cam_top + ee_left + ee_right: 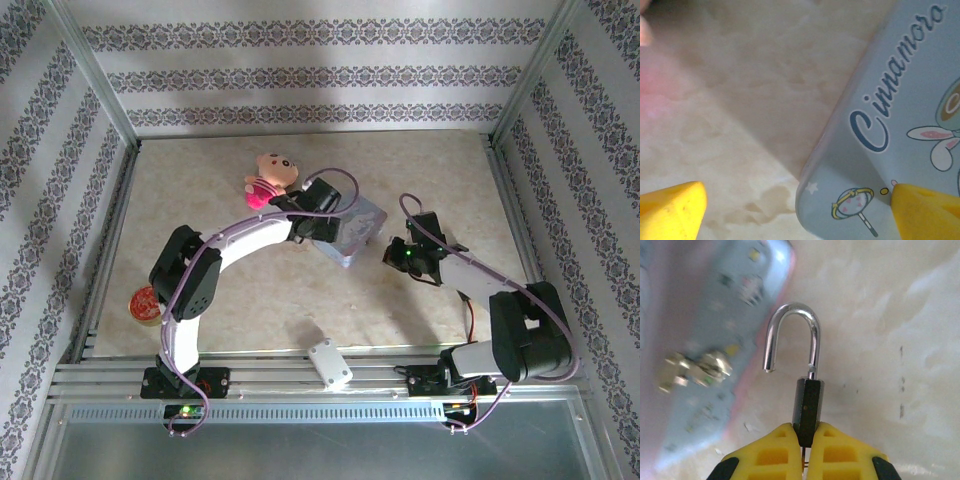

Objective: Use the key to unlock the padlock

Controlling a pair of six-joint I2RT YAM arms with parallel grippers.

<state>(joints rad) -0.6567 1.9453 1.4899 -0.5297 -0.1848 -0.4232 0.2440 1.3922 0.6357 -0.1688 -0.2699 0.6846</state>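
In the right wrist view my right gripper [807, 440] is shut on the padlock [807, 405], a small dark body pinched between the yellow pads. Its pale metal shackle [792, 335] stands open, one end free above the body. A thin brassy sliver shows under the body between the pads; I cannot tell whether it is the key. From above, the right gripper [395, 250] sits just right of the light-blue tin [355, 235]. My left gripper [800, 212] is open, its fingers wide apart on either side of the tin's corner [880, 150]. From above, the left gripper [320, 215] is at the tin's left side.
A pink plush toy [272, 180] lies behind the left gripper. A white block [330, 362] rests on the front rail, and a round red-orange thing [147, 303] sits at the table's left edge. The tin's metal clasp [695, 370] faces the right gripper. Patterned walls enclose the table.
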